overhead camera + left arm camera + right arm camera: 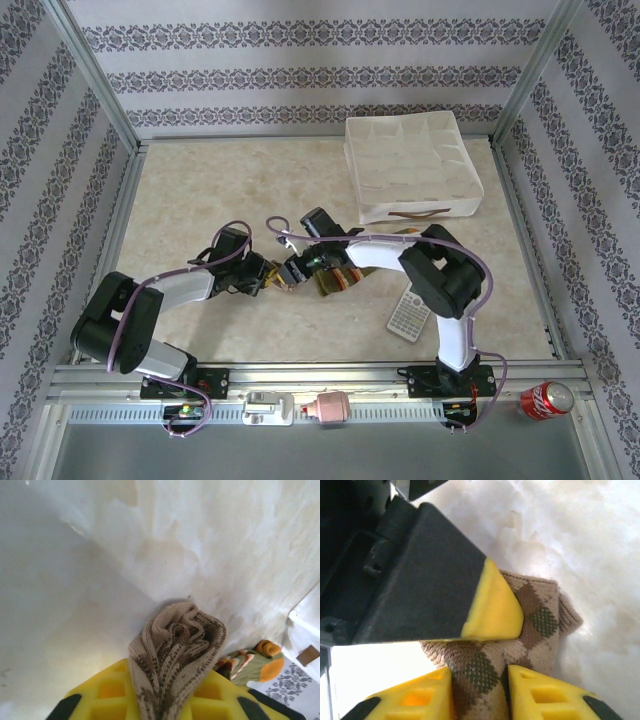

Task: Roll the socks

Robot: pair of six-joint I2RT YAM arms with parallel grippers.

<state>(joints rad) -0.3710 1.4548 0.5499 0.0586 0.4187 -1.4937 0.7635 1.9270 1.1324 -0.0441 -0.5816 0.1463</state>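
The brown-and-tan argyle sock sits mid-table, held by my left gripper as the right one lets go. My left gripper is shut on its bunched, folded end, with knit layers fanning out past the yellow fingers. My right gripper is letting go of the sock's diamond-patterned body. The left gripper's yellow fingertip lies across the sock just above it. From above, the two grippers meet tip to tip. The olive-and-orange sock lies rumpled on the table just right of them, and shows as the olive sock behind the argyle bundle.
A white fabric organizer with several compartments stands at the back right. A white remote-like keypad lies beside the right arm's base. On the front rail rest a red can and a pink object.
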